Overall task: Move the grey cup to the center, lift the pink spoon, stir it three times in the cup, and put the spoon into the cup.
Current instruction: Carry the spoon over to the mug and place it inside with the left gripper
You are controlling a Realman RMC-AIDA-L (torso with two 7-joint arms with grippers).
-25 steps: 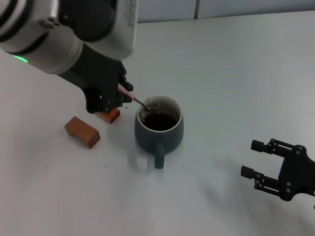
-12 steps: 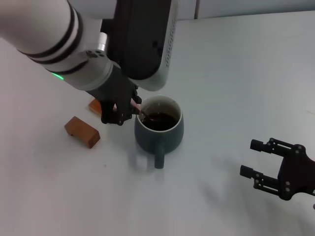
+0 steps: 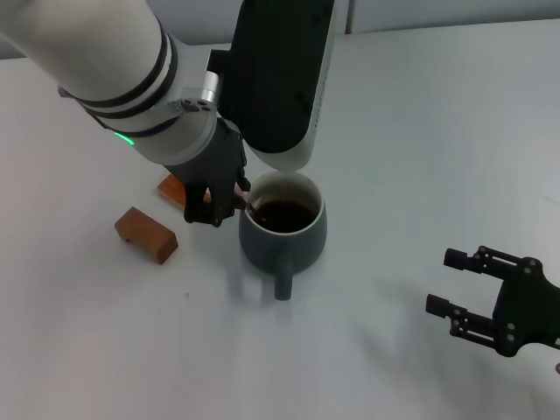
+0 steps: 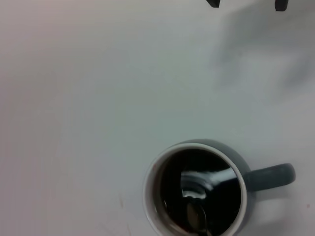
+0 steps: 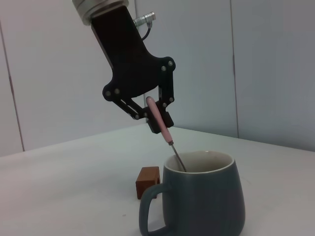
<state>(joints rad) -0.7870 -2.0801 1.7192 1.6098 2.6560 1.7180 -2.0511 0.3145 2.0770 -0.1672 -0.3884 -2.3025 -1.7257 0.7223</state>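
Note:
The grey cup (image 3: pixel 283 229) stands near the middle of the table with dark liquid inside and its handle toward me; it also shows in the left wrist view (image 4: pixel 197 191) and the right wrist view (image 5: pixel 203 201). My left gripper (image 3: pixel 229 194) is shut on the pink spoon (image 5: pixel 158 119) by its handle, just left of the cup's rim. The spoon slants down with its metal bowl (image 4: pixel 196 216) inside the cup in the liquid. My right gripper (image 3: pixel 455 284) is open and empty, low on the table at the front right.
A brown wooden block (image 3: pixel 146 234) lies left of the cup. A second block (image 3: pixel 172 188) lies behind it, partly hidden by my left arm; the first shows behind the cup in the right wrist view (image 5: pixel 147 180). The white table (image 3: pixel 420 131) stretches to the right.
My left arm has swung in over the cup and the spoon has turned steeper, its bowl moving within the cup. The cup and right gripper have not moved.

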